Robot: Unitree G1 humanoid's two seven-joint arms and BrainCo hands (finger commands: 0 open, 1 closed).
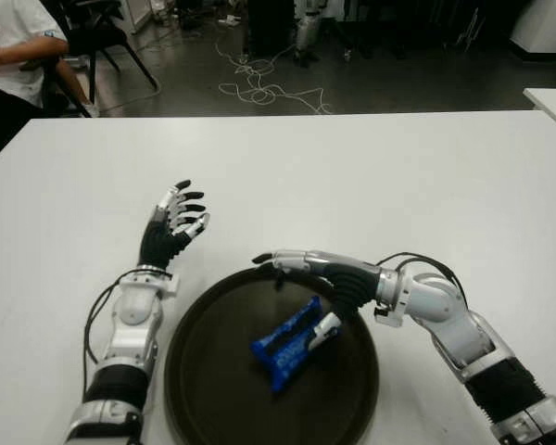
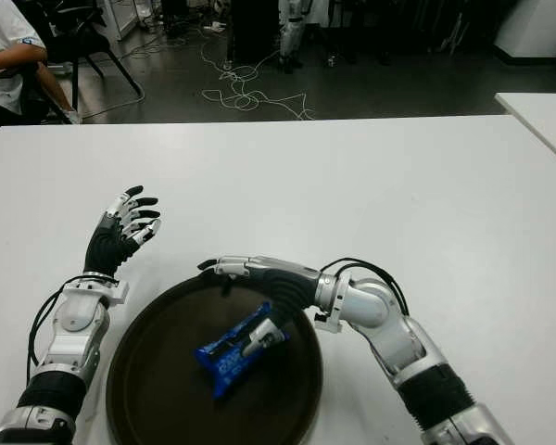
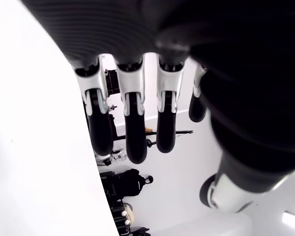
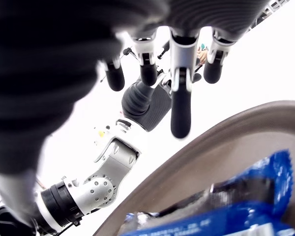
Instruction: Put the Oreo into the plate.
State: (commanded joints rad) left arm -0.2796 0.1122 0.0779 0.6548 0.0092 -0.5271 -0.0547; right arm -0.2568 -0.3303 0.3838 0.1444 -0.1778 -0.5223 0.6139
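Note:
The Oreo (image 1: 287, 345), a blue packet, lies flat in the dark brown round plate (image 1: 208, 389) at the table's near edge. My right hand (image 1: 295, 295) reaches over the plate from the right. Its fingers (image 4: 180, 108) are stretched out straight above the plate's far rim, and its thumb tip shows against the packet's right end; I cannot tell whether it touches. The packet (image 4: 226, 211) fills the near part of the right wrist view. My left hand (image 1: 178, 222) is held up just left of the plate, with its fingers (image 3: 132, 128) spread and nothing in them.
The white table (image 1: 371, 176) stretches away beyond the plate. A seated person (image 1: 9, 46) and a chair are past its far left corner. Cables (image 1: 259, 88) lie on the floor behind, and a second white table (image 1: 551, 100) shows at the right edge.

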